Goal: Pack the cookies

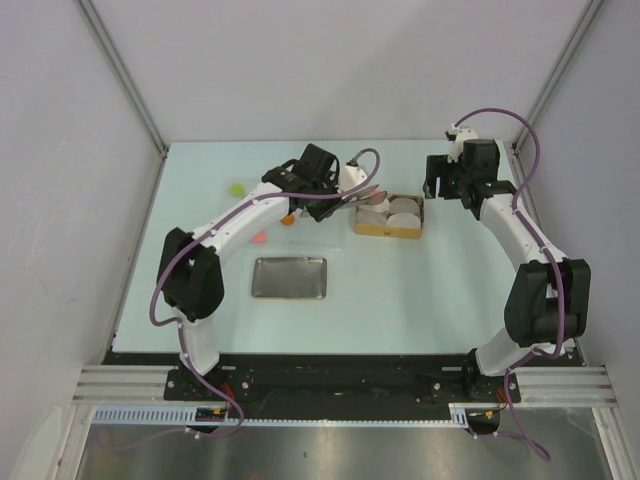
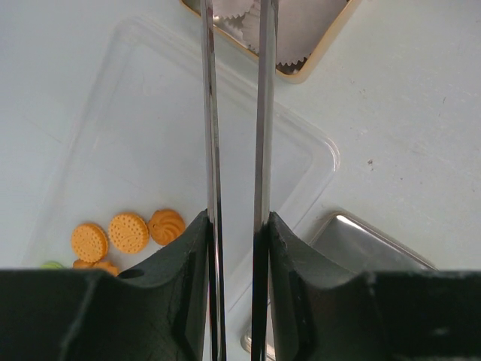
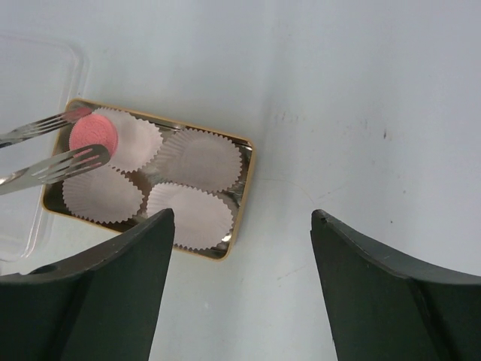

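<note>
My left gripper is shut on a pair of metal tongs. In the right wrist view the tongs pinch a pink cookie over the far-left white paper cup in the gold box. Several orange cookies and a green one lie on a clear plastic tray. From above, the left gripper reaches toward the box. My right gripper hangs open just right of the box, its jaws wide apart with nothing between them.
A silver metal tray lies in front of the box, its corner also in the left wrist view. A green cookie and a pink cookie lie at the left. Several white paper cups fill the box.
</note>
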Available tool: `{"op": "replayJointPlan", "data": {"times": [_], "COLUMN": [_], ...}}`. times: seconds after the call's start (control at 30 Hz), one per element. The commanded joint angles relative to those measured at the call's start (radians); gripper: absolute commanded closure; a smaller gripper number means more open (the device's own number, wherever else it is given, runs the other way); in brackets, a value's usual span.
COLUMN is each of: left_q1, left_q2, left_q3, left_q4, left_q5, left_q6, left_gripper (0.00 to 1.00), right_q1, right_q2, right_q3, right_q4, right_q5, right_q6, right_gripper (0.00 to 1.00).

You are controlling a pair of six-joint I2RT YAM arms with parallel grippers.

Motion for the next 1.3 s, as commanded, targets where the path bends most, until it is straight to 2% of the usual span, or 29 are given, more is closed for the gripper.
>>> {"op": "replayJointPlan", "data": {"times": [0.0, 0.9, 1.27], "left_q1": [-0.014, -0.034, -0.037], "left_q2": [0.02, 0.088, 0.089], "left_q3": [0.07, 0.103, 0.102], "left_q4": [0.001, -0.001, -0.001], "left_q5": [-0.026, -0.09, -0.116], "left_q6": [-0.001, 0.017, 0.02], "left_gripper": [0.74, 0.71, 0.61], "right_q1": [-0.016, -0.033, -0.039], "right_q2": [-0.048, -0.065, -0.068], "right_q3": [0.005, -0.035, -0.038], "right_q4": [0.001, 0.017, 0.017], "right_q5": [0.0, -0.067, -0.078], "right_q6": [0.019, 0.013, 0.013], "right_gripper": [0.19, 0.16, 0.16]}}
